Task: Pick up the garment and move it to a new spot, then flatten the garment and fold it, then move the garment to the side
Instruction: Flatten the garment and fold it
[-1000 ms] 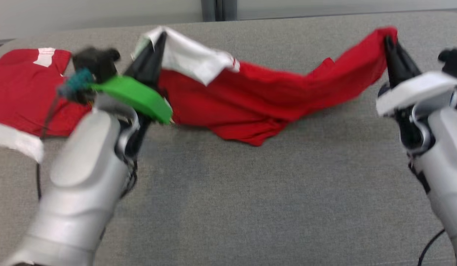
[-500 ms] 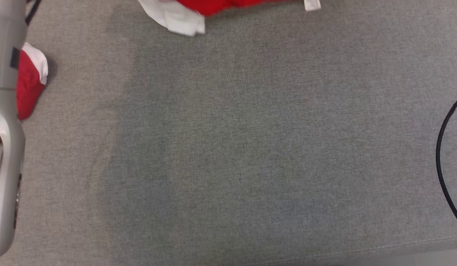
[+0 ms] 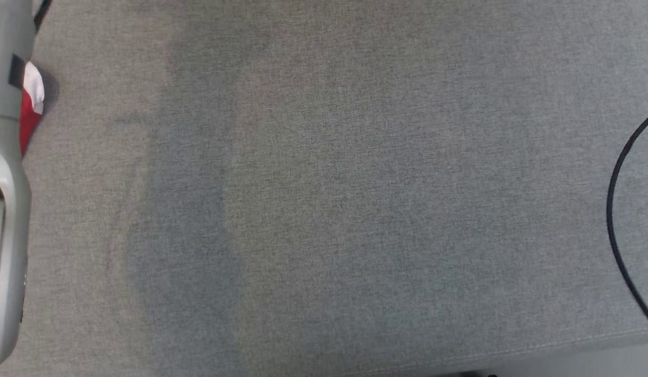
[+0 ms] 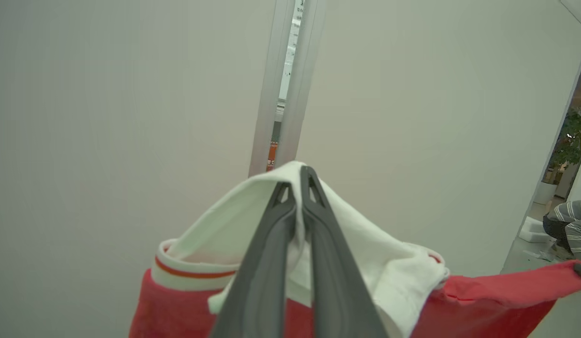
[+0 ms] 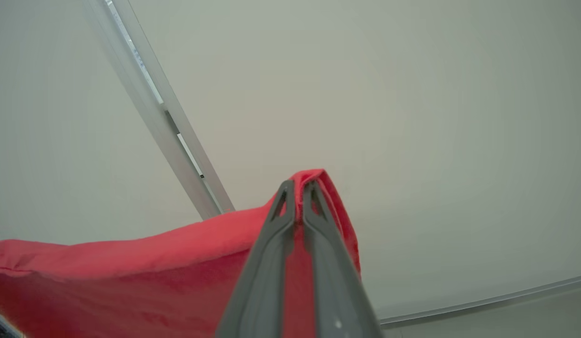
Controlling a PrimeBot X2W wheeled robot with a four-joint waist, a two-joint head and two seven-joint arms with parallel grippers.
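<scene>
Head view: grey woven-fabric bench (image 3: pixel 355 183), pale silver forearm (image 3: pixel 4 220) over its left edge, black cable (image 3: pixel 614 220) over the right. The red-and-white cloth scrap (image 3: pixel 29 104) at the left edge sits half behind the forearm; can't tell whose it is.

Left wrist view: left gripper (image 4: pixel 297 180) is pinched tight on a white panel of the red knit garment with a white collar (image 4: pixel 177 300). It's up against the pale wall (image 4: pixel 107 117), off the bench.

Right wrist view: right gripper (image 5: pixel 297 188) is clamped on a red fold at the other end.

Looks like the carry-and-lay step. Hold the span taut and level, lower both ends together over mid-bench, and let the hanging edge touch first. Then draw toward the near edge and release once it lies flat. Stay clear of the scrap.
</scene>
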